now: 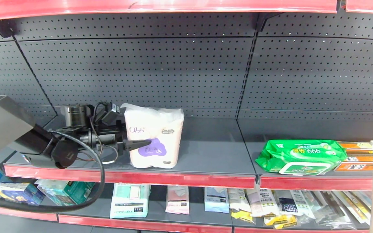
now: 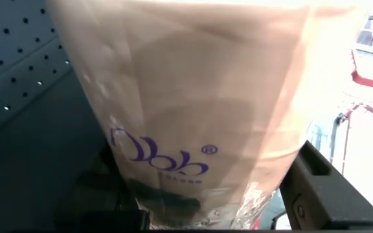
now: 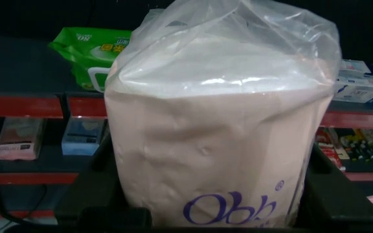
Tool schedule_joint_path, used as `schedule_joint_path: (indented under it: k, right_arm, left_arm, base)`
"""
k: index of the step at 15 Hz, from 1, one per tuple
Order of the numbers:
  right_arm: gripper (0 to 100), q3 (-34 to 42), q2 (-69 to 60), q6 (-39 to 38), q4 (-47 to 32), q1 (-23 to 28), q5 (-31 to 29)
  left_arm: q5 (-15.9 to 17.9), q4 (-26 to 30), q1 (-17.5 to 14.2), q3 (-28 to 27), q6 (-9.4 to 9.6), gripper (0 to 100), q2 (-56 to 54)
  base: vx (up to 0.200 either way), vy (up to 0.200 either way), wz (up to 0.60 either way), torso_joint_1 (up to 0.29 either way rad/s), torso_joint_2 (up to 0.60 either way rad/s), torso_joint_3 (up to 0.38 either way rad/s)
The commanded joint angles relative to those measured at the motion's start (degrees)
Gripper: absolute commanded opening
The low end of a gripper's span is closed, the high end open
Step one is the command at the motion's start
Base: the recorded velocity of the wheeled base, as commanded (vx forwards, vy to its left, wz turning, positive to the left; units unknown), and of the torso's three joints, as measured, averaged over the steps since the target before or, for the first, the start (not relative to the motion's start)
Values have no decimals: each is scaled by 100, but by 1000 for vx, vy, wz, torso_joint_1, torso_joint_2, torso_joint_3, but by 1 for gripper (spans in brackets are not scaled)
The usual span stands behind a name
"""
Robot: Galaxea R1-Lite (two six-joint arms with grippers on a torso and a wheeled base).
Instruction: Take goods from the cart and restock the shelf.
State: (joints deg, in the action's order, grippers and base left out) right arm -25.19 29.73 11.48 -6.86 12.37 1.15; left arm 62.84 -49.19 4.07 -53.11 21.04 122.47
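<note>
On the middle shelf [image 1: 212,149], the first tissue pack [image 1: 154,139] stands upright near the front edge, with the left claw [image 1: 144,137] clamped across its lower half — placement appears nearly complete, with release not yet done. The right claw [image 3: 215,207] grips the second tissue pack [image 3: 219,116], held off the shelf at the robot's right; this unit is yet to be stocked. Much of the shelf board is bare, so further restocking is likely required. Both packs are soft, roughly block-shaped bundles of white rolls in thin, glossy, crinkled film — expect the sides to yield under pressure. A green wipes pack [image 1: 299,156], flat and pillow-like, lies further right.
</note>
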Motion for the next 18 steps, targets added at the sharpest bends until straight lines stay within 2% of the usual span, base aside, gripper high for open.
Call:
schedule_joint_path:
  k: [1,4,7,10,15,18]
  right_arm:
    - [0,-4,15,3,1,2,0]
    - [0,-4,15,3,1,2,0]
    - [0,-4,50,3,1,2,0]
    - [0,-30,59,3,1,2,0]
    - [0,-21,59,3,1,2,0]
    - [0,-65,68,3,1,2,0]
  left_arm:
    - [105,-91,-91,161,5,0,5]
    - [114,-205,-223,161,40,0,93]
    - [211,-557,-275,179,76,0,278]
    - [255,-565,-328,170,76,0,269]
    - [518,-750,-416,187,67,0,295]
    - [527,-759,-407,249,76,0,313]
  base:
    - [0,0,0,0,0,0]
    - [0,0,0,0,0,0]
    - [0,0,0,0,0,0]
    - [0,0,0,0,0,0]
    - [0,0,0,0,0,0]
    - [0,0,0,0,0,0]
